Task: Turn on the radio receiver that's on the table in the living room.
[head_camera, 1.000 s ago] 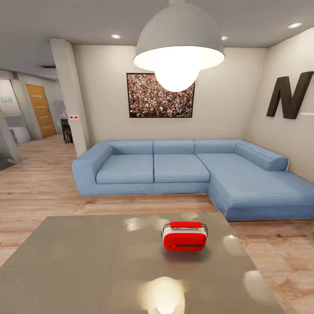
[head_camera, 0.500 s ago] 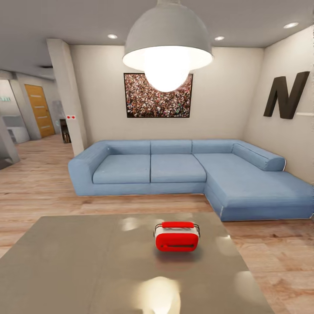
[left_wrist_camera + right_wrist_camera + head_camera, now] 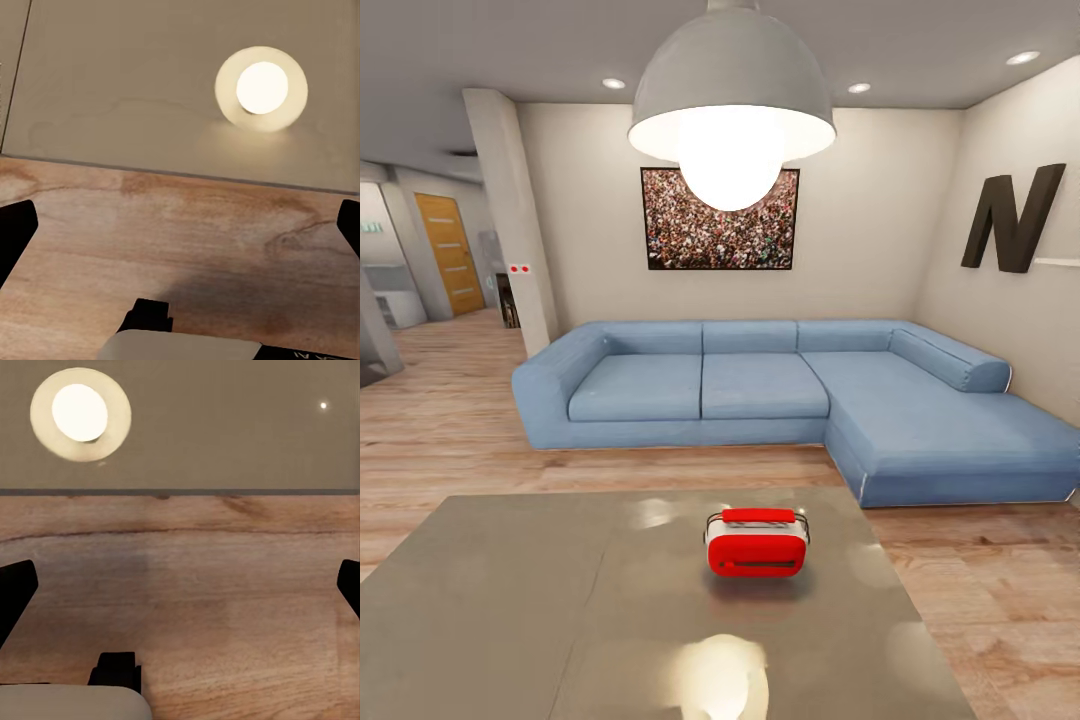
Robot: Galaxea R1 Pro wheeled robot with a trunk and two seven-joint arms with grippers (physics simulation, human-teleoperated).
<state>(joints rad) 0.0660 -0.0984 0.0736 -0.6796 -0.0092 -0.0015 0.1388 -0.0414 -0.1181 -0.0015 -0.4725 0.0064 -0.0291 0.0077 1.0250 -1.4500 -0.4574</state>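
The radio receiver (image 3: 757,541) is a small rounded red box with white trim along its upper edge, a thin metal wire loop arching over its top and a dark horizontal slot low on the face toward the camera; it sits upright on the desk (image 3: 510,600), a low rectangular slab whose grey-brown top is glossy enough to mirror the lamp as a pale blur near its front edge. In the left wrist view the left gripper (image 3: 180,225) shows 2 dark fingers (image 3: 15,232) at opposite edges of the picture, spread wide with nothing between them, hanging over pale wood-grain floor (image 3: 180,240) with the desk's smooth edge just beyond the fingertips and a round lamp reflection on its surface. The right gripper (image 3: 180,589) looks the same: 2 dark fingers (image 3: 15,592) set wide apart, empty, above the floor planks and short of the desk edge. Beyond the desk in the head view stands a blue L-shaped sofa (image 3: 780,390) with soft matte upholstery, a framed crowd photo (image 3: 720,218) on the cream wall, a big dark letter N (image 3: 1010,218) on the side wall, and a white dome lamp (image 3: 731,105) with a glowing globe bulb overhead.
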